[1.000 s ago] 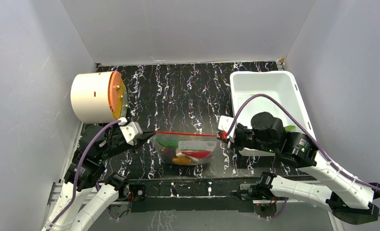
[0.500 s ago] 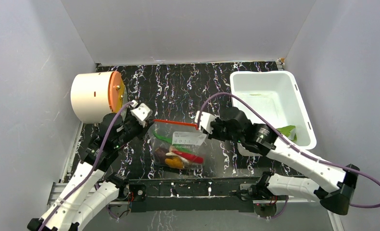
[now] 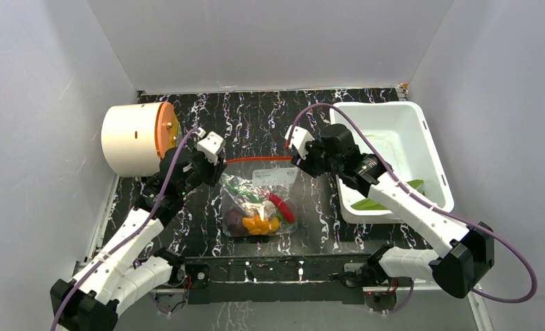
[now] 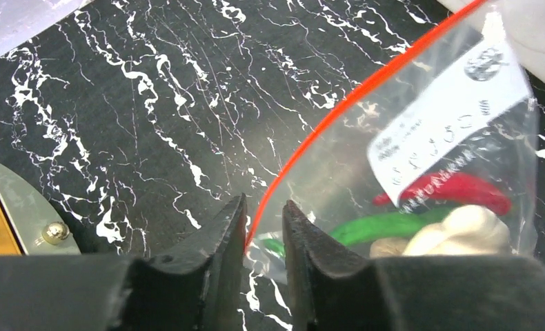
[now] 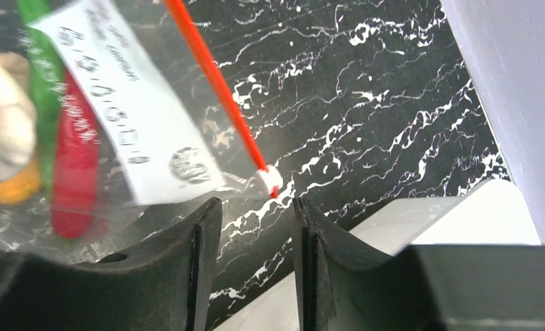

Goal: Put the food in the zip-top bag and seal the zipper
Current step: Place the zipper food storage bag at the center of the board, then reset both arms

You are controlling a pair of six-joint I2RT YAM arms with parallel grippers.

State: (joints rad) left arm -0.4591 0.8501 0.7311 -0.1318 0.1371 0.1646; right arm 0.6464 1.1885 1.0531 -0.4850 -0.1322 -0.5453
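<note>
The clear zip-top bag (image 3: 256, 200) is just being let go above the black marbled table. Inside it are the food pieces: a red chilli (image 3: 281, 207), an orange fruit (image 3: 261, 225), a maroon one (image 3: 234, 221), a green pepper (image 3: 239, 185) and a whitish garlic piece (image 3: 256, 210). Its orange-red zipper (image 3: 256, 159) runs along the far edge between both grippers. My left gripper (image 4: 264, 201) is open a little, with the zipper's (image 4: 366, 89) left end loose in the gap. My right gripper (image 5: 256, 201) is open, and the zipper's (image 5: 214, 83) white-tipped end lies just beyond its tips.
A cream cylinder with an orange rim (image 3: 135, 138) lies at the back left, close to my left arm. A white bin (image 3: 387, 138) with something green inside stands at the right, under my right arm; its corner (image 5: 421, 221) shows beside my right fingers.
Both arms carried the bag away from the near edge and lowered it. Both grippers, earlier shut on the zipper's ends, have opened.
</note>
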